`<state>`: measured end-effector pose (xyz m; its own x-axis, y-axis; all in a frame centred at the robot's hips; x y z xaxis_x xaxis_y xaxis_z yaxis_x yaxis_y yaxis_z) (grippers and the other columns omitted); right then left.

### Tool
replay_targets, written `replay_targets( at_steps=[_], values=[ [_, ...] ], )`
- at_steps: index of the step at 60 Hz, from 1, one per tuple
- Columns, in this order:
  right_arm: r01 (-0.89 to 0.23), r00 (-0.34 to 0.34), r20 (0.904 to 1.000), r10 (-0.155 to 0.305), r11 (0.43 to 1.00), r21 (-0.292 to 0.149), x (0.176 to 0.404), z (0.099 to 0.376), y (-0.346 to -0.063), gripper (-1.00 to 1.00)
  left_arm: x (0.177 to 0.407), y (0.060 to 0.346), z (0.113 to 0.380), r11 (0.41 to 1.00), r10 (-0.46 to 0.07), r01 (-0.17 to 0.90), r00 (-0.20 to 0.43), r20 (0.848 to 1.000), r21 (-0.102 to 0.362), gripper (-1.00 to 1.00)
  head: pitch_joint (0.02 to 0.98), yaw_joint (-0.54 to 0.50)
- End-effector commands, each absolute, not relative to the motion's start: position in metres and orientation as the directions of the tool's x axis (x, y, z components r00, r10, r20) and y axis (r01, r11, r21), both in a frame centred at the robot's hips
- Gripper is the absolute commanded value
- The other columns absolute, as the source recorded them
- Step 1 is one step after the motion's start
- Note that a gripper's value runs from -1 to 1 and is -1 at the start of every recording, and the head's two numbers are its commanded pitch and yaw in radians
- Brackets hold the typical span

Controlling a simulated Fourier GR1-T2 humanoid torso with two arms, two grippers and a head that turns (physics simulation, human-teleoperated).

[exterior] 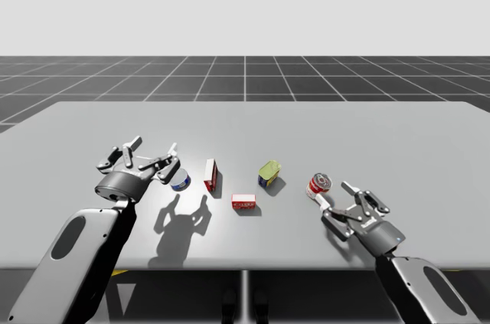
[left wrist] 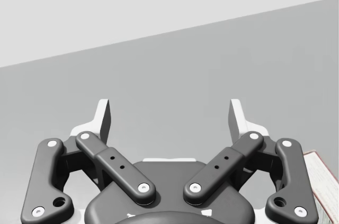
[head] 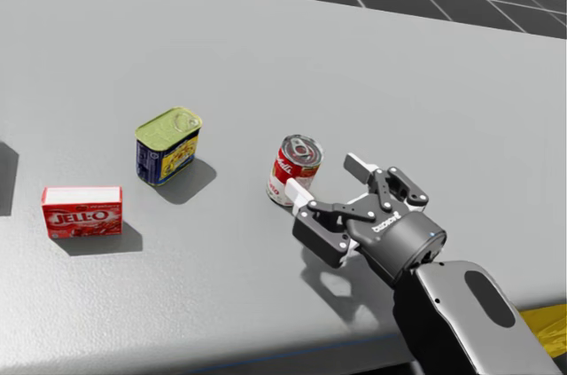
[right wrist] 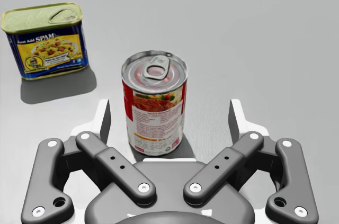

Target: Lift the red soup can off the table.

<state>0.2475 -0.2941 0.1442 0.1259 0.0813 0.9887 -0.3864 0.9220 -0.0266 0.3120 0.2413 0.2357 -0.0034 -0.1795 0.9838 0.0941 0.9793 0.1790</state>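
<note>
The red soup can [exterior: 318,184] stands upright on the grey table [exterior: 383,132], silver pull-tab lid up. My right gripper [exterior: 332,192] is open above the table with the can [right wrist: 154,108] just ahead of its fingers, nearer one finger and touched by neither. In the head view my right gripper [head: 326,177] reaches for the can [head: 295,169] from the near right side. My left gripper [exterior: 155,145] hangs open and holds nothing, far from the can; in the left wrist view my left gripper [left wrist: 169,110] has only bare table ahead.
A blue rectangular tin [exterior: 269,173] with a yellow-green lid lies left of the can. Further left are a small red box [exterior: 243,201], an upright red-and-white box [exterior: 210,175] and a blue-and-white can [exterior: 181,181] beside my left gripper. The table's front edge is close behind my right arm.
</note>
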Motion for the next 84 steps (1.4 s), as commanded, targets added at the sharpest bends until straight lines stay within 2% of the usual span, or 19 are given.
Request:
replay_targets(
  at_steps=[1,9,30,35,38,39,40,41,42,43,59,71,84],
  values=[
    [-0.384,0.145,0.9842,0.102,0.923,-0.039,0.259,0.131,-0.289,-1.00,0.312,0.241,0.236,0.979,-0.183,0.093,-0.004,0.983,0.183,-1.00,0.828,-0.36],
    [-0.377,0.166,0.9802,0.107,0.926,-0.037,0.269,0.127,-0.281,-1.00,0.312,0.241,0.235,0.979,-0.184,0.093,-0.005,0.983,0.183,-1.00,0.827,-0.36],
    [-0.395,0.170,0.9774,0.126,0.918,-0.049,0.288,0.129,-0.267,-1.00,0.312,0.241,0.235,0.979,-0.185,0.092,-0.005,0.983,0.184,-1.00,0.821,-0.36],
    [-0.390,0.192,0.9724,0.133,0.920,-0.048,0.291,0.128,-0.265,-1.00,0.312,0.241,0.235,0.978,-0.185,0.093,-0.004,0.983,0.185,-1.00,0.819,-0.36],
    [-0.401,0.214,0.9686,0.127,0.915,-0.031,0.291,0.128,-0.265,-1.00,0.312,0.241,0.235,0.978,-0.185,0.093,-0.004,0.983,0.185,-1.00,0.816,-0.36],
    [-0.405,0.217,0.9665,0.137,0.914,-0.038,0.291,0.128,-0.265,-0.94,0.312,0.241,0.235,0.978,-0.186,0.093,-0.005,0.983,0.185,-1.00,0.816,-0.36],
    [-0.396,0.214,0.9660,0.145,0.917,-0.050,0.291,0.127,-0.265,-0.44,0.312,0.241,0.235,0.978,-0.186,0.093,-0.005,0.983,0.186,-1.00,0.815,-0.37],
    [-0.380,0.199,0.9699,0.141,0.923,-0.056,0.290,0.127,-0.265,-0.12,0.312,0.241,0.235,0.978,-0.186,0.093,-0.005,0.983,0.186,-1.00,0.814,-0.37],
    [-0.384,0.193,0.9706,0.143,0.921,-0.060,0.290,0.125,-0.265,0.92,0.312,0.241,0.235,0.978,-0.186,0.094,-0.004,0.983,0.185,-1.00,0.812,-0.37],
    [-0.387,0.208,0.9685,0.136,0.921,-0.046,0.290,0.125,-0.265,0.99,0.312,0.241,0.235,0.978,-0.186,0.094,-0.004,0.983,0.185,-1.00,0.810,-0.37],
    [-0.385,0.214,0.9667,0.140,0.922,-0.048,0.288,0.125,-0.267,1.00,0.312,0.241,0.234,0.978,-0.188,0.096,-0.002,0.982,0.187,-1.00,0.732,-0.38],
    [-0.379,0.210,0.9677,0.140,0.924,-0.052,0.287,0.126,-0.269,1.00,0.312,0.240,0.233,0.977,-0.190,0.097,-0.001,0.982,0.189,-1.00,0.569,-0.41],
    [-0.372,0.212,0.9673,0.139,0.927,-0.051,0.288,0.125,-0.270,1.00,0.311,0.239,0.232,0.977,-0.193,0.098,0.002,0.981,0.192,-1.00,0.453,-0.41]
  ],
)
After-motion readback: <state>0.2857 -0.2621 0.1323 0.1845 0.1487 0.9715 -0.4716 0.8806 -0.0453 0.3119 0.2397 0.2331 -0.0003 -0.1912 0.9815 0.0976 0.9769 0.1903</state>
